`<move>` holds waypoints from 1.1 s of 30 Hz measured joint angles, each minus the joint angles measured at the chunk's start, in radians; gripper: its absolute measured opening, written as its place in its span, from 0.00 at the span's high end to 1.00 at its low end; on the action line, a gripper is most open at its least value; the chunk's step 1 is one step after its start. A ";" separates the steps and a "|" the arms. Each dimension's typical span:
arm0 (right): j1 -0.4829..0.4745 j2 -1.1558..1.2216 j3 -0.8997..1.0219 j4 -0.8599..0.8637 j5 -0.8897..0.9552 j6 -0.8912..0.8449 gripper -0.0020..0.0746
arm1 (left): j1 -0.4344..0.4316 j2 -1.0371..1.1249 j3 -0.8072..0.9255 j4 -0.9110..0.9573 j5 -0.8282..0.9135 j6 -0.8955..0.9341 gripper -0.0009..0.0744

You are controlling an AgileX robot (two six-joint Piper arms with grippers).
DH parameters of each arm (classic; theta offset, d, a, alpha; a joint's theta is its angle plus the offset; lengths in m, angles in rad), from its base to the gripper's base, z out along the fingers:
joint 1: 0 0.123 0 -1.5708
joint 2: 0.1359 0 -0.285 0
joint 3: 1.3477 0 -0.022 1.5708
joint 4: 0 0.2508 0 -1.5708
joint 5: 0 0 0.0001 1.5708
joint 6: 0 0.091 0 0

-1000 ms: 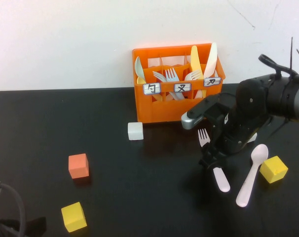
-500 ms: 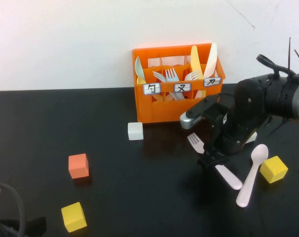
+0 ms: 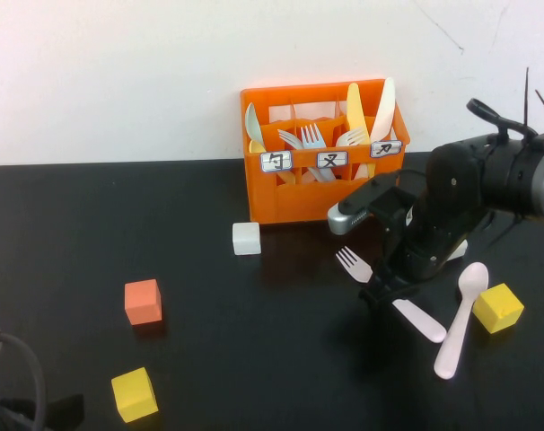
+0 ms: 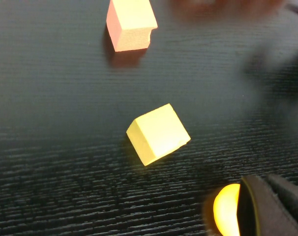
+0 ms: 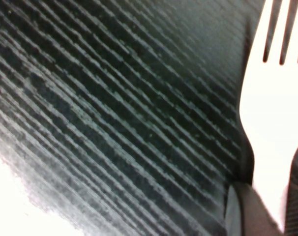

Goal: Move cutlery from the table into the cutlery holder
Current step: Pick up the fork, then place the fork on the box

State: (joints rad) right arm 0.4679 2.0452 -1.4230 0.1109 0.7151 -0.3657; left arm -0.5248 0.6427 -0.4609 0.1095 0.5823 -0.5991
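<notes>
High view: right end effector (image 3: 386, 289) pinching pink fork (image 3: 390, 294) mid-handle on table (image 3: 254, 359).
Confirm firm grip before lifting toward holder (image 3: 321, 193); left end effector (image 4: 267, 206) parked, closed, empty.

Place: a robot test bench, lab-like.
Surface: bare black table (image 3: 92, 233) against a plain white wall (image 3: 119, 81).
Props: coloured foam cubes (image 3: 143, 302), labelled orange cutlery holder (image 3: 290, 193).

Pale pink fork (image 3: 393, 294), orange holder (image 3: 290, 193)
</notes>
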 joint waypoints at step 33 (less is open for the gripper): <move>0.002 -0.303 0.004 0.510 -0.118 -0.399 0.80 | 0.000 0.000 0.000 0.000 -0.008 -0.004 0.99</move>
State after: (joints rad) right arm 0.4695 1.7420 -1.4190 0.6208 0.5973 -0.7651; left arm -0.5248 0.6427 -0.4609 0.1095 0.5744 -0.6029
